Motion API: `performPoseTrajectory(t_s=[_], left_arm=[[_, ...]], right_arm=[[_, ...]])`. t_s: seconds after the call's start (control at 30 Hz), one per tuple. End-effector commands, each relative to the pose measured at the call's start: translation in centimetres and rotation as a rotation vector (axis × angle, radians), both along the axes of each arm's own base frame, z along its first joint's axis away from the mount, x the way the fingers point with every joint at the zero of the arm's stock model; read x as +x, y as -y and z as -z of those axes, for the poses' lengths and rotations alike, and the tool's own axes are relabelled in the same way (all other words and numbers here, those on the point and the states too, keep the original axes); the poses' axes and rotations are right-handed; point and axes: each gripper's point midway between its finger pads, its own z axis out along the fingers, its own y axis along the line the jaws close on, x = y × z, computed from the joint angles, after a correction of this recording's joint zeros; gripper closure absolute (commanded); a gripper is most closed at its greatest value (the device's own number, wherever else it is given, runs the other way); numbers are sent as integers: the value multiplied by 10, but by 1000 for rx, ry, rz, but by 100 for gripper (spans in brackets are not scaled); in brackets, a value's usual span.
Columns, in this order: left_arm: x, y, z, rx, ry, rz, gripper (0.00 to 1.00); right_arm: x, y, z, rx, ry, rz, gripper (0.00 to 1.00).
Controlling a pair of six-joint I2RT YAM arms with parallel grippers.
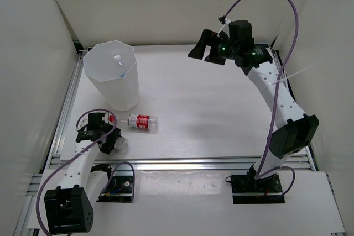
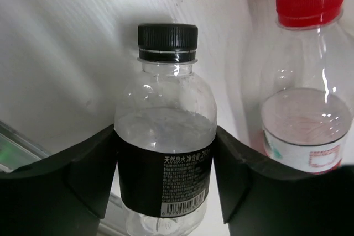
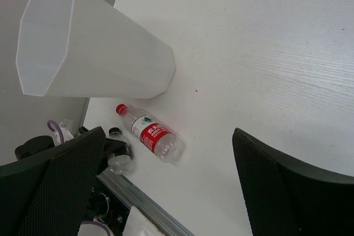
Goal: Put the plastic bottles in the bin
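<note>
The tall white faceted bin [image 1: 113, 78] stands at the far left; it also shows in the right wrist view [image 3: 99, 53]. A white-capped bottle top [image 1: 117, 58] shows inside it. The red-capped, red-labelled bottle [image 1: 141, 122] lies on the table in front of the bin, also seen by both wrists [image 2: 310, 98] [image 3: 152, 136]. My left gripper [image 2: 165, 136] is closing on the short dark-labelled, black-capped bottle [image 2: 165, 175] at the table's near left [image 1: 118, 145], right beside the red-capped bottle. My right gripper [image 1: 207, 50] is open and empty, raised at the far right [image 3: 168, 153].
An aluminium rail [image 1: 210, 164] runs along the table's near edge and another [image 1: 69, 103] along the left side. White walls close in the left, back and right. The bin stands just behind the left arm [image 1: 83, 164].
</note>
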Motion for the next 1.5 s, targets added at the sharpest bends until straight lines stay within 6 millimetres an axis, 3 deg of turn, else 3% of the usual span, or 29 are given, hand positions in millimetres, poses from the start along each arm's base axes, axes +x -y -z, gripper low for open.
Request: performPoseTrajectory(t_s=[0.0, 0.2, 0.27, 0.33, 0.37, 0.43, 0.47, 0.53, 0.57, 0.63, 0.67, 0.77, 0.8, 0.87, 0.9, 0.97, 1.0, 1.07, 1.1, 1.17, 1.27, 1.33, 1.47], left_arm=[[9, -2, -6, 4, 40, 22, 27], [15, -5, -20, 1, 93, 6, 36], [22, -7, -42, 5, 129, -3, 40], [18, -7, -50, 5, 123, -3, 42], [25, -11, -74, 26, 180, -12, 42], [20, -18, -92, 58, 185, -43, 43], [25, -22, -121, 74, 255, -63, 43], [26, -29, -147, 109, 312, -87, 43], [32, -31, -174, 121, 377, -95, 43], [36, -35, -201, 140, 443, -111, 43], [42, -36, -228, 150, 505, -106, 44], [57, -40, -266, 164, 588, -119, 44], [71, -41, -294, 166, 649, -123, 44], [90, -37, -321, 167, 707, -77, 44], [109, -39, -340, 169, 727, -78, 44], [132, -34, -357, 177, 746, -41, 43], [155, -33, -371, 185, 759, -24, 43], [189, -30, -383, 224, 758, 22, 41], [189, -30, -383, 232, 756, 30, 40], [214, -29, -382, 238, 739, 58, 36], [228, -26, -369, 209, 709, 63, 14], [223, -23, -373, 184, 725, 52, 0], [198, -26, -396, 211, 785, 24, 0]], right_arm=[[-4, 5, -22, 32, 45, -7, 1], [-5, 4, -18, 34, 30, -3, 1], [-2, 4, -18, 34, 30, -3, 1], [0, 3, -18, 34, 30, -3, 1], [0, 3, -18, 34, 30, -3, 1], [3, 1, -17, 34, 30, -3, 1], [3, 1, -17, 34, 30, -3, 1], [5, 1, -13, 30, 22, -3, 1], [5, 1, -13, 30, 22, -3, 1], [7, -1, -13, 35, 14, 1, 1], [6, -2, -13, 39, 13, -7, 1], [6, -4, -12, 45, -2, -11, 1], [6, -4, -17, 49, 7, -12, 1], [9, -5, -16, 49, 6, -12, 1], [6, -5, -14, 48, -6, -20, 1], [7, -7, -22, 60, 9, -30, 1], [6, -7, -20, 56, 1, -29, 1], [6, -9, -30, 68, 14, -42, 1], [5, -9, -28, 65, 6, -42, 1], [5, -8, -31, 55, 21, -50, 1], [-1, -5, -36, 53, 37, -54, 1], [0, 4, -33, 43, 33, -37, 1], [-2, 17, -25, 32, 16, -7, 1]])
